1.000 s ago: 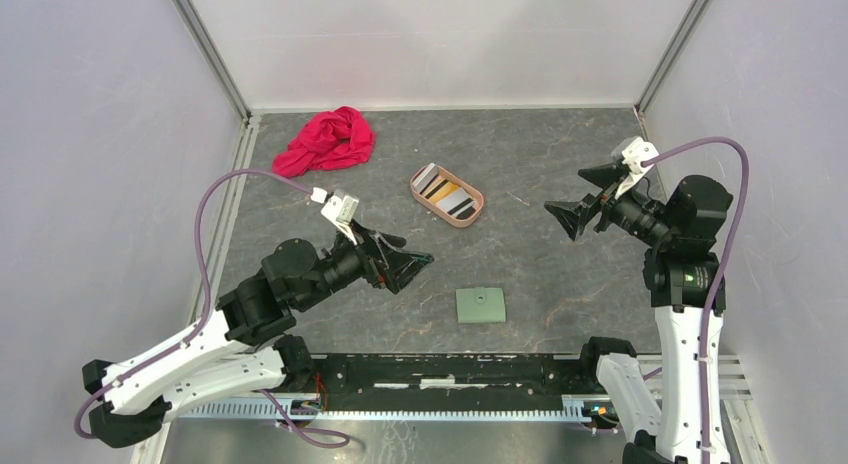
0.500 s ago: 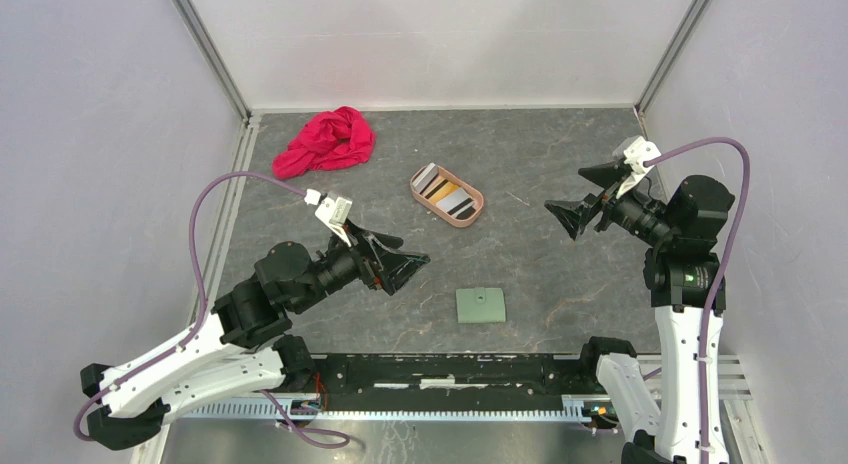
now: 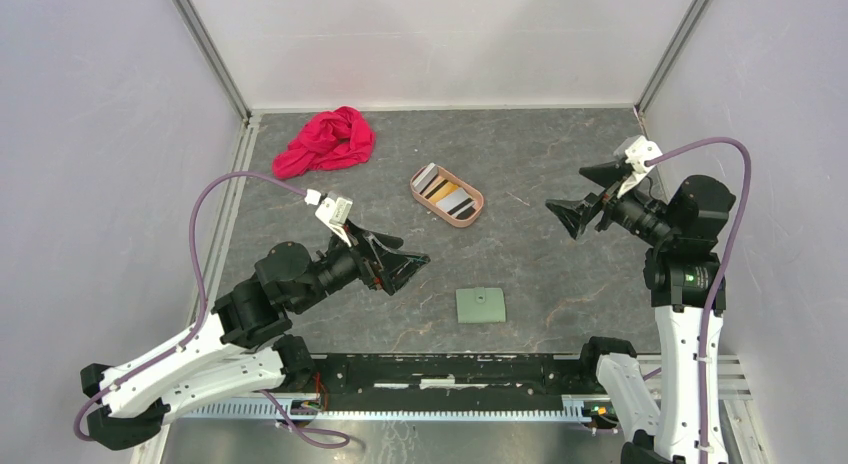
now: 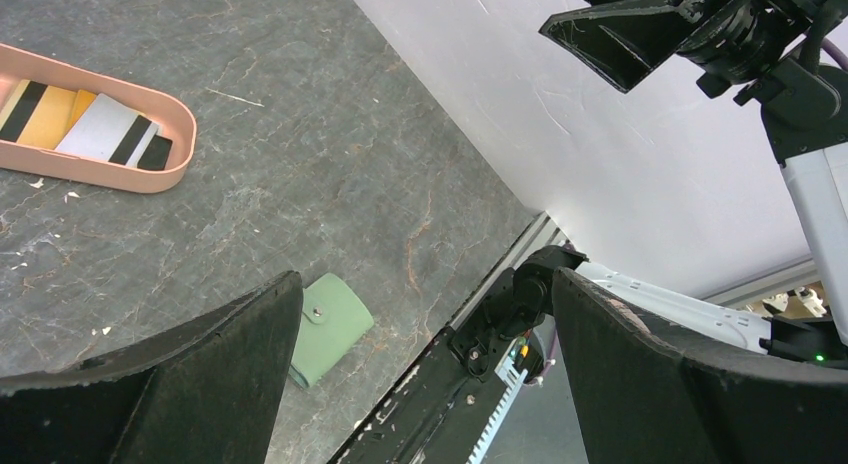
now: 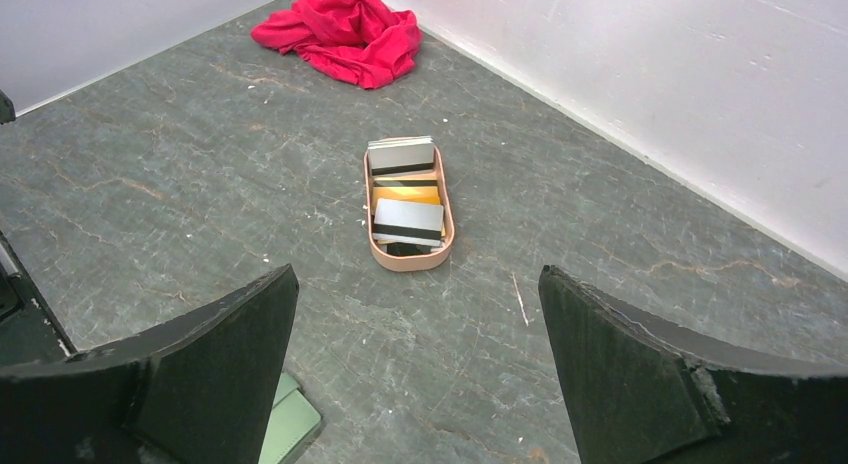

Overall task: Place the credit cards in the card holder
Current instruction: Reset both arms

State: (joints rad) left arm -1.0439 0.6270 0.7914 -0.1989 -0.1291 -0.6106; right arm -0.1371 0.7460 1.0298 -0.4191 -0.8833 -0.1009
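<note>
The credit cards [image 3: 445, 193] lie stacked in a pinkish-tan oval tray [image 3: 470, 216] at mid-table; orange, grey and white ones with dark stripes show [image 5: 408, 216] [image 4: 105, 129]. The card holder [image 3: 480, 305], a closed sage-green wallet with a snap, lies flat near the front edge [image 4: 330, 324] [image 5: 290, 422]. My left gripper [image 3: 410, 258] hovers open left of the wallet, nothing between its fingers. My right gripper [image 3: 582, 191] hangs open above the table's right side, facing the tray, empty.
A crumpled red cloth [image 3: 326, 141] lies at the back left [image 5: 345, 29]. White walls enclose the grey table on three sides. The black rail [image 3: 450, 369] with the arm bases runs along the front edge.
The left arm has shifted slightly to the left since a second ago. The right arm, wallet and tray stay where they were.
</note>
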